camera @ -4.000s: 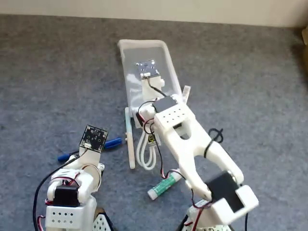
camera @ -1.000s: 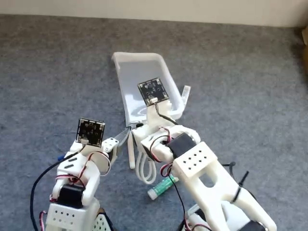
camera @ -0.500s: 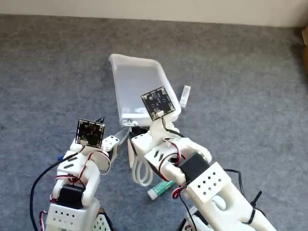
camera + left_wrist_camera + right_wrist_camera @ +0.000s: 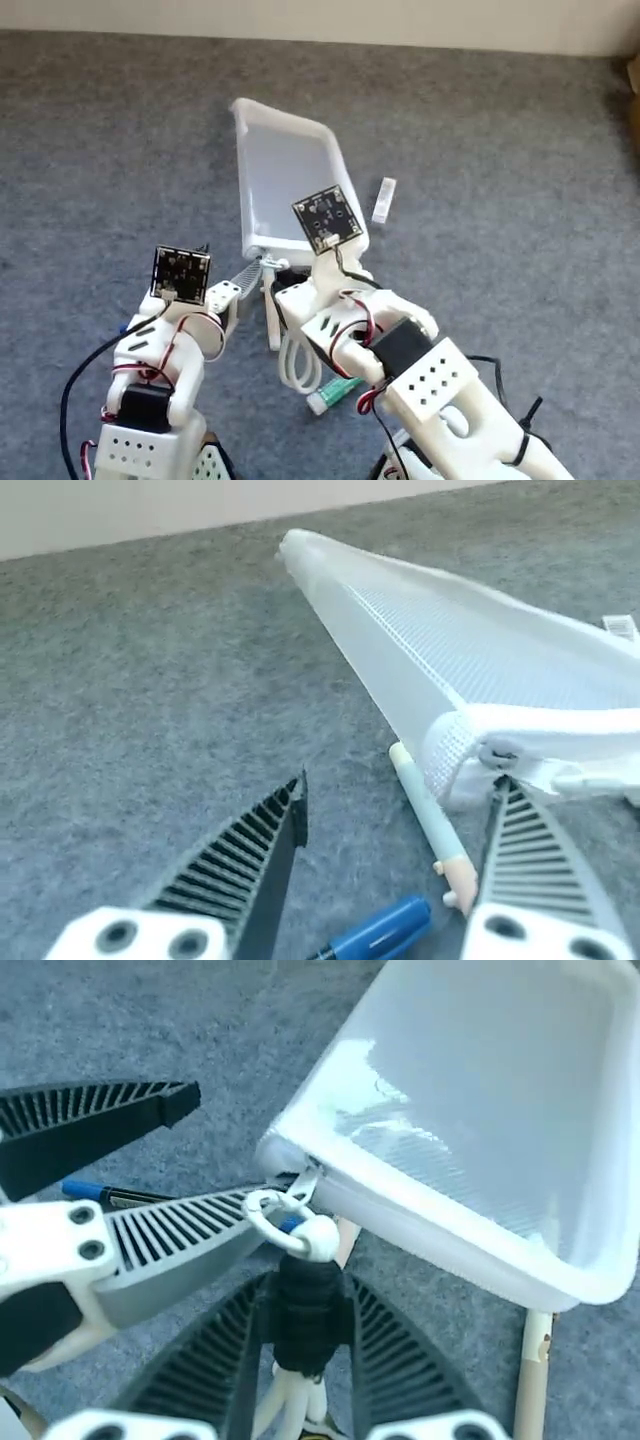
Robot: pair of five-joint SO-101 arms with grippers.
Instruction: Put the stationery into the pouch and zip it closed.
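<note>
High view: pouch (image 4: 285,175) tilted on the carpet (image 4: 500,120), near end up; green marker (image 4: 335,392), cream pen (image 4: 270,322) and small white piece (image 4: 382,200) lying outside it. Left wrist view: left gripper (image 4: 400,795) spread wide at the pouch's corner, probably to brace the fabric. Right wrist view: right gripper (image 4: 305,1290) pinched on the black zip pull (image 4: 300,1335), likely to work the zip

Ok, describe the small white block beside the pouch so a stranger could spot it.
Start on the grey carpet at the translucent pouch. Off its long edge, on the side of the right arm, lies the small white block. It lies alone, touching nothing, unlike the pale pen at the pouch's mouth.
</note>
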